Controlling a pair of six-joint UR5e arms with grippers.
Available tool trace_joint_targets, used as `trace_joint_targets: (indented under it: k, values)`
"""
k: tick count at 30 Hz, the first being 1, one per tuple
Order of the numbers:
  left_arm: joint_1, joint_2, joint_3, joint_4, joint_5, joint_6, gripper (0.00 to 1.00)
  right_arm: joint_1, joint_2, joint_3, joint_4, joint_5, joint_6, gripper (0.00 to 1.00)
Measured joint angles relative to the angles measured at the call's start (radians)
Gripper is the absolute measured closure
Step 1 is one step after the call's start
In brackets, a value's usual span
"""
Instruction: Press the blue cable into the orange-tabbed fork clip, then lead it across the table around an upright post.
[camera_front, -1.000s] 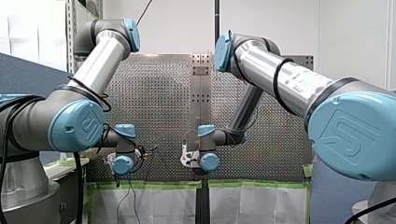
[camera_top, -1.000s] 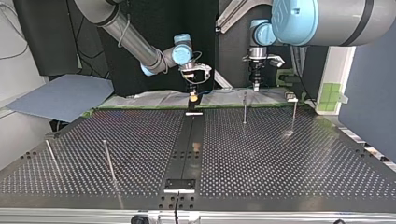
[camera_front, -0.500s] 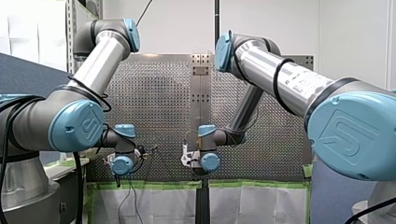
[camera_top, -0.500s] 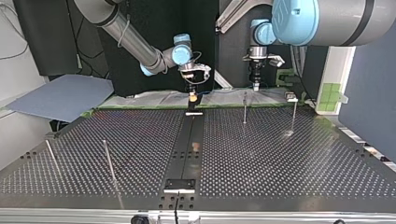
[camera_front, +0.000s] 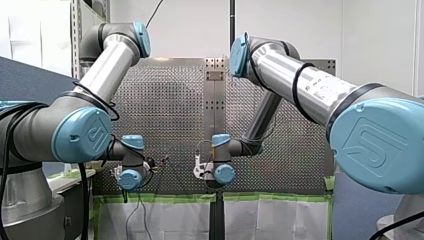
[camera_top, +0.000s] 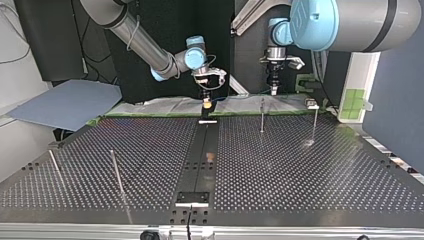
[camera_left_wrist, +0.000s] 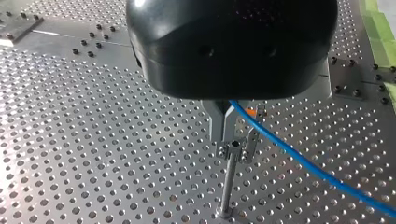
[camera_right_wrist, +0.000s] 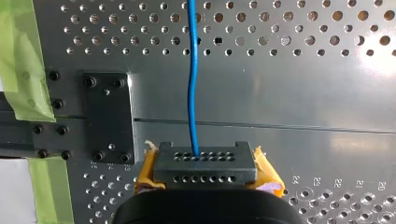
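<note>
The blue cable (camera_right_wrist: 192, 84) runs straight ahead from my right gripper (camera_right_wrist: 205, 168), which is shut on it between yellow pads. In the top view this gripper (camera_top: 206, 105) hangs over the far end of the black centre strip. My left gripper (camera_left_wrist: 225, 137), black with metal fingers, is shut on the same blue cable (camera_left_wrist: 299, 161), which trails off to one side. It hovers just above an upright post (camera_left_wrist: 228, 182). A small fork clip (camera_left_wrist: 252, 135) with an orange tab shows just behind its fingers. In the top view my left gripper (camera_top: 273, 91) hangs above the post (camera_top: 262, 115).
A second post (camera_top: 315, 122) stands at the top view's right, and two more (camera_top: 116, 172) lean at its left. A black strip (camera_top: 202, 160) runs down the middle of the perforated table. Green tape lines the far edge. A blue sheet (camera_top: 65, 102) lies beyond the table.
My left gripper has risen slightly in the top view, and its wrist has drifted a little down and left in the front view. My right arm has stayed still.
</note>
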Motion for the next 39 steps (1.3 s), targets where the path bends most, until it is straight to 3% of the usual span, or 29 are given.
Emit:
trace_joint_targets:
  k: [9, 14, 22, 30, 39]
  values:
    - [0.003, -0.001, 0.012, 0.01, 0.033, -0.026, 1.0, -0.003, 0.0, 0.0, 0.0, 0.004, 0.001, 1.0]
    - [0.005, -0.002, 0.014, 0.01, 0.055, -0.047, 1.0, -0.006, 0.0, 0.0, 0.0, 0.031, 0.002, 1.0]
    - [0.006, -0.012, 0.016, 0.011, 0.052, -0.054, 1.0, -0.009, 0.001, 0.0, -0.003, 0.082, 0.001, 1.0]
    - [0.01, -0.059, 0.05, 0.009, 0.055, -0.05, 1.0, -0.01, 0.001, 0.0, -0.004, 0.086, -0.002, 1.0]
    - [0.014, -0.063, 0.116, -0.042, 0.055, -0.065, 1.0, -0.01, 0.001, -0.001, -0.009, 0.08, -0.006, 1.0]
